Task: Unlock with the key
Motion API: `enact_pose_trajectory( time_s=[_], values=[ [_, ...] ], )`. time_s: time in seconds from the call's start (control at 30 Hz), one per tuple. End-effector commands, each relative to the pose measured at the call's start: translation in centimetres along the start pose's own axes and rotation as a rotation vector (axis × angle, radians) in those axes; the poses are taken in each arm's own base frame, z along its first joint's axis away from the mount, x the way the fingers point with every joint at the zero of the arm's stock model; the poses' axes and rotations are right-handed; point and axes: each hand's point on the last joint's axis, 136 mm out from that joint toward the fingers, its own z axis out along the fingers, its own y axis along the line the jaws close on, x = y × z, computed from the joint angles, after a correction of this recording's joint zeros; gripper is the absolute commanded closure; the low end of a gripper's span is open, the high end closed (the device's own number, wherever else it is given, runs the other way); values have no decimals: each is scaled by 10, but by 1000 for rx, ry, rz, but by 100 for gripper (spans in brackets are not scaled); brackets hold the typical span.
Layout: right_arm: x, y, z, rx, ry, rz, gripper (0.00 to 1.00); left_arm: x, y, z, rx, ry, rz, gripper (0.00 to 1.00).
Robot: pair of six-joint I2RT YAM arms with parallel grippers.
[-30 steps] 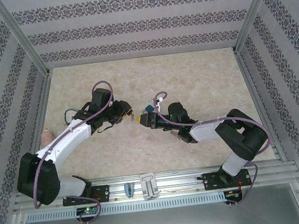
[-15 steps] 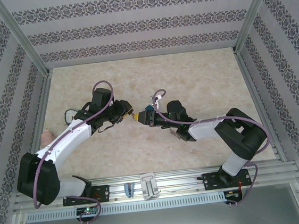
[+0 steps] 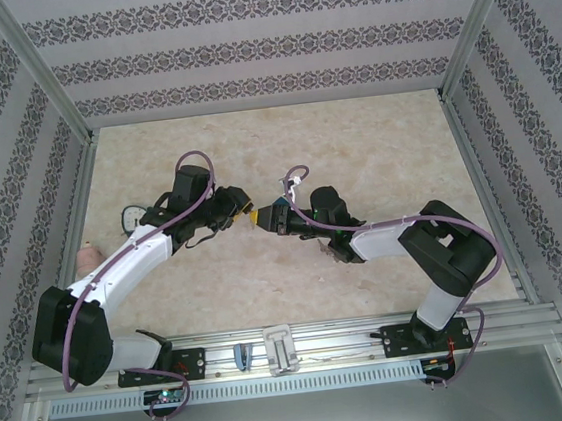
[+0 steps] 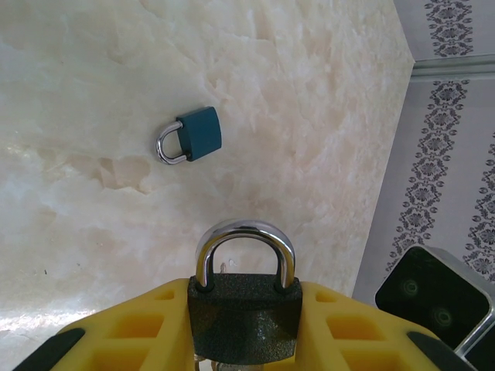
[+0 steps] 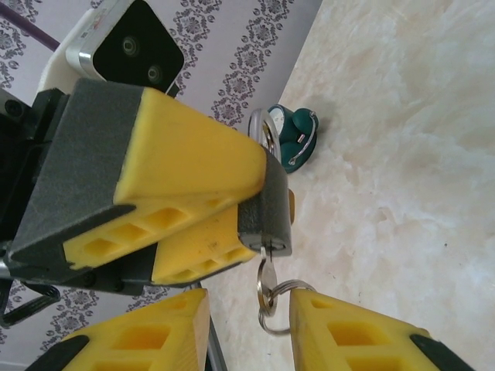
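You can't read the padlock (image 4: 246, 317) whole in your left wrist view: its underside faces away, so the keyhole is hidden there. The left gripper (image 4: 246, 292) is clamped on its dark, grainy body between ribbed yellow fingers, the polished steel shackle (image 4: 245, 229) arching up at centre.

In your right wrist view the key (image 5: 265, 276) sits in the lock's underside, blade mostly buried, with a thin wire ring (image 5: 267, 305) dangling. The right gripper (image 5: 247, 305) stands apart at the bottom edge, its jaws either side of the key and not pinching it.

A smaller teal padlock (image 4: 199, 134) lies flat on the glossy marbled table (image 4: 309, 116), upper centre. From the top camera the key is too small to make out.
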Motion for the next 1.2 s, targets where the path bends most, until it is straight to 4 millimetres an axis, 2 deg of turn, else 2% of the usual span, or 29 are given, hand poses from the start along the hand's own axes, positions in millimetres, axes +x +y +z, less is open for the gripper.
enact_pose_trajectory(
  time_s=[0.0,0.1,0.37,0.7,0.97,1.17],
  values=[
    [-13,8,4,-35,-46,-6,66,3,-19,-6,78,-2,33,69],
    [-16,7,3,-41,-56,3,67,3,-21,-7,84,-4,34,69],
    [-18,11,4,-64,-58,15,76,3,-27,-8,123,-8,36,69],
    [-22,13,2,-112,-73,46,91,4,-45,-13,240,-13,59,69],
    [-24,28,-2,-183,-68,42,100,8,-65,-21,376,-1,87,71],
    [-22,39,-5,-233,-50,44,100,10,-70,-26,420,6,108,73]
  ],
)
